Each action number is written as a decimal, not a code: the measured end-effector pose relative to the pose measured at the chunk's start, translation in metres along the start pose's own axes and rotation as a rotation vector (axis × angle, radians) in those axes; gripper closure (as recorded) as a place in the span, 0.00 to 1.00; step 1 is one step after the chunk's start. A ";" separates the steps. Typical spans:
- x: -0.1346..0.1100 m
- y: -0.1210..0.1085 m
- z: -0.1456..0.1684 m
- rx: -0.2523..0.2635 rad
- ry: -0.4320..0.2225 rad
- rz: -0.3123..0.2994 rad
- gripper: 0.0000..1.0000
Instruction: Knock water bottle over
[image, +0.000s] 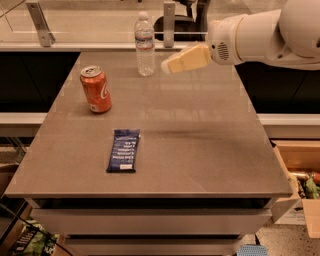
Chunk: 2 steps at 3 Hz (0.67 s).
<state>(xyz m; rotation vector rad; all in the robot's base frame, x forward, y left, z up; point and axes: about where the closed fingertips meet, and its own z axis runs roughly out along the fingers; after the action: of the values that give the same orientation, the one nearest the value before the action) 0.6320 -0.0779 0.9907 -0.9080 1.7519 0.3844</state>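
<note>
The water bottle (145, 45) stood upright near the far edge of the table (210, 155), its white cap on and its label band around the middle. Just to the right of the water bottle, as the camera saw it, the cream-coloured tool (167, 66) hung above the table at about the height of the bottle's top. Its tip pointed toward the bottle, with a narrow gap between the two. Whether the tool was apart or together could not be told from this angle. The white arm (260, 35) reached in from further right of the bottle.

An orange soda can (95, 90) stood upright to the left of the bottle and nearer the camera, well apart from it. A dark blue wrapped bar (123, 150) lay flat, nearer the camera than the bottle and the can.
</note>
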 end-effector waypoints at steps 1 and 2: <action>-0.005 -0.003 0.030 -0.032 -0.041 0.027 0.00; -0.007 -0.011 0.055 -0.052 -0.077 0.059 0.00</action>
<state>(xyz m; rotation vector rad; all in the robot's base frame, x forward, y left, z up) 0.6779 -0.0469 0.9783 -0.8688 1.7079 0.4995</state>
